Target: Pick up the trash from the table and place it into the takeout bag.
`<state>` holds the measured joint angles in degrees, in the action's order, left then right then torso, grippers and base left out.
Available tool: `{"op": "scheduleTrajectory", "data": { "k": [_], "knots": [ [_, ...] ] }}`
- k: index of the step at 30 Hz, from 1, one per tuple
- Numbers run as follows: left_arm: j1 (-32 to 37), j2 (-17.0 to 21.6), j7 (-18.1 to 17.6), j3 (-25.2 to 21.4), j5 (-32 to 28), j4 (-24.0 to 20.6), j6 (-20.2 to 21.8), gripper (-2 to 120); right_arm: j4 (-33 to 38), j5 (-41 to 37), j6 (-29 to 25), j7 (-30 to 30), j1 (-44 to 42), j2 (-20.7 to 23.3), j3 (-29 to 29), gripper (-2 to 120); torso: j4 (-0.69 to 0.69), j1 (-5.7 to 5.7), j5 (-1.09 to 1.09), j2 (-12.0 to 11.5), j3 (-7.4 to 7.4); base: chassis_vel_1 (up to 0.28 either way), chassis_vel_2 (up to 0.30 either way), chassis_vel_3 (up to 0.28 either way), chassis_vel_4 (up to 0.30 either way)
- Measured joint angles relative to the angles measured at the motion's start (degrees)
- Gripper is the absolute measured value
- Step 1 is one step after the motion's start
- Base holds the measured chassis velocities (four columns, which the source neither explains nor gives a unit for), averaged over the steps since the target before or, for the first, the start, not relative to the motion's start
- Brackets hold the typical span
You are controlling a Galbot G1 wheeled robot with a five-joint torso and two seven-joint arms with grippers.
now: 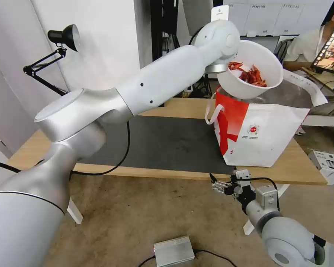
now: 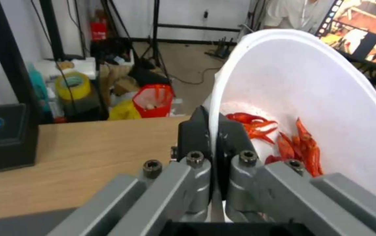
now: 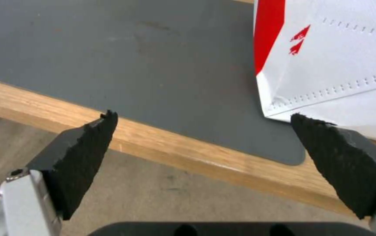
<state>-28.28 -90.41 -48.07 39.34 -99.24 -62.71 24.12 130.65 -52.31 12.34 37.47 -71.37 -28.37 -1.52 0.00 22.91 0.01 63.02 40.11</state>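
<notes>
My left arm reaches across the table (image 1: 174, 105), and its gripper (image 2: 216, 144) is shut on the rim of the white round bowl (image 1: 250, 70). The bowl is tilted in the air just above the open top of the takeout bag (image 1: 263, 137), and red crayfish shells (image 2: 297, 144) lie in its lower side. The bag stands upright at the right end of the dark grey mat (image 1: 167, 144). My right gripper (image 3: 203, 114) hangs open and holds nothing. It sits below the table's front edge, near the bag's bottom corner (image 3: 337, 59).
A black box (image 2: 4, 137) sits on the wood at the table's far side. A black desk lamp (image 1: 63, 37) is clamped at the back left. On the floor lie a silver box (image 1: 173, 251) and a white device (image 1: 328, 165).
</notes>
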Motion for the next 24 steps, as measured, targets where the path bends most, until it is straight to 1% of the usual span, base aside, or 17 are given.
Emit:
{"op": "scheduleTrajectory", "data": {
  "k": [6,12,16,24],
  "knots": [
    [0.6,-0.3,0.0,1.3,2.8,-0.3,0.3,0,0.0,0.0,0.0,0.0,0.0,0.0,0.0,100,0.0,0.0,0.0,0.0,0.0,0.0,0.0,0.0,0.0],
    [0.5,-0.3,0.1,2.2,4.2,-0.2,0.4,0,0.0,0.0,0.0,0.0,0.0,0.0,0.0,100,0.0,0.0,-0.01,0.0,0.0,0.0,0.0,0.0,0.0],
    [0.4,-0.4,0.9,3.5,7.7,-0.4,0.4,0,0.0,0.0,0.0,0.0,0.0,0.0,0.0,100,0.0,0.0,-0.01,0.0,0.0,0.0,0.0,0.0,0.0],
    [-0.1,-0.8,2.3,5.4,12.5,-0.7,0.6,0,0.0,0.0,0.0,0.0,0.0,0.0,0.0,100,0.0,0.0,-0.01,0.0,0.0,0.0,0.0,0.0,0.0]
  ]
}}
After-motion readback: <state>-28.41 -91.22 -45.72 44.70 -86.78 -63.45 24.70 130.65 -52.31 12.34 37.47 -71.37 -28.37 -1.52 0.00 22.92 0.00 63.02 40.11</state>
